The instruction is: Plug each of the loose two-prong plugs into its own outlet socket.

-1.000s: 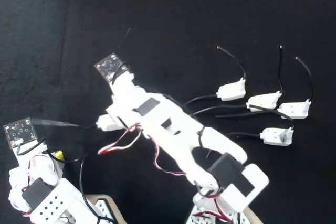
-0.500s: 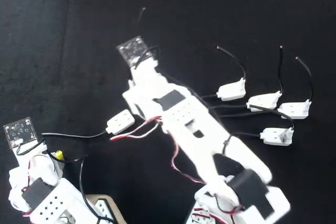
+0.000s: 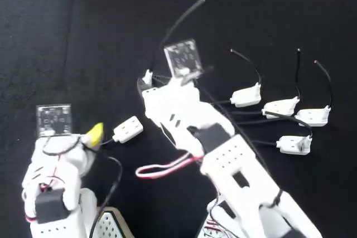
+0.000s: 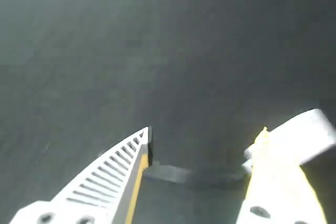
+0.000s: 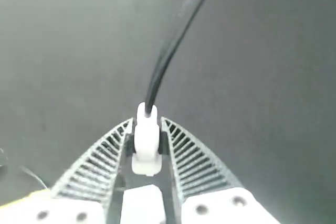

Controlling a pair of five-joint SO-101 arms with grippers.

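As right jaws clamp plug [image 5: 145, 140], left jaws agape

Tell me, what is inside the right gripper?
A white plug is clamped in the right gripper, and its black cable leads away. Its prongs cannot be seen; the gripper covers them.

No text, number or sign can be read anywhere. The square board [image 3: 183, 58] on the right wrist and the square board [image 3: 54, 120] on the left wrist carry fine markings, too small to make out.
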